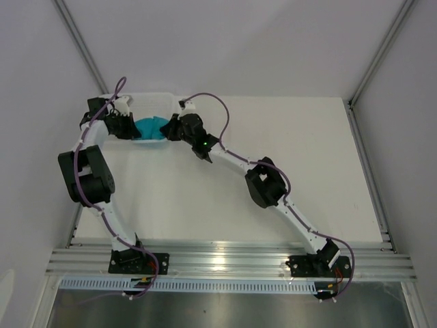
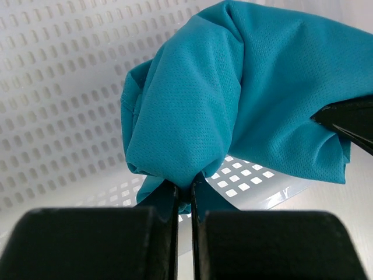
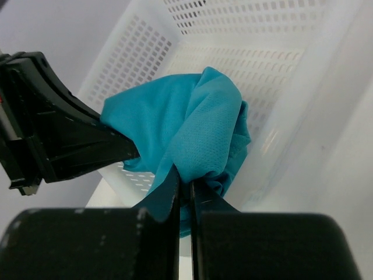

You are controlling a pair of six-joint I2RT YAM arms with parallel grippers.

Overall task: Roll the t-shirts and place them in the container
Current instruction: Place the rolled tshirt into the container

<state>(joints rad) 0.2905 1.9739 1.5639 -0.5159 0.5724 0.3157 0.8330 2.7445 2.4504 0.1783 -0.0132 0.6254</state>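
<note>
A bunched teal t-shirt (image 1: 150, 128) hangs between both grippers at the far left of the table, over the white mesh basket (image 1: 147, 98). My left gripper (image 2: 184, 189) is shut on a fold of the t-shirt (image 2: 233, 93) from the left side. From the right, my right gripper (image 3: 185, 178) is shut on another fold of the t-shirt (image 3: 192, 128). The right gripper's tip shows as a dark wedge at the right edge of the left wrist view; the left gripper shows at the left in the right wrist view. No label shows.
The white perforated basket (image 3: 245, 52) lies under and behind the cloth, with its wall (image 2: 52, 87) close behind it. The white tabletop (image 1: 273, 198) spreads to the right and toward the arm bases. Grey walls enclose the table on three sides.
</note>
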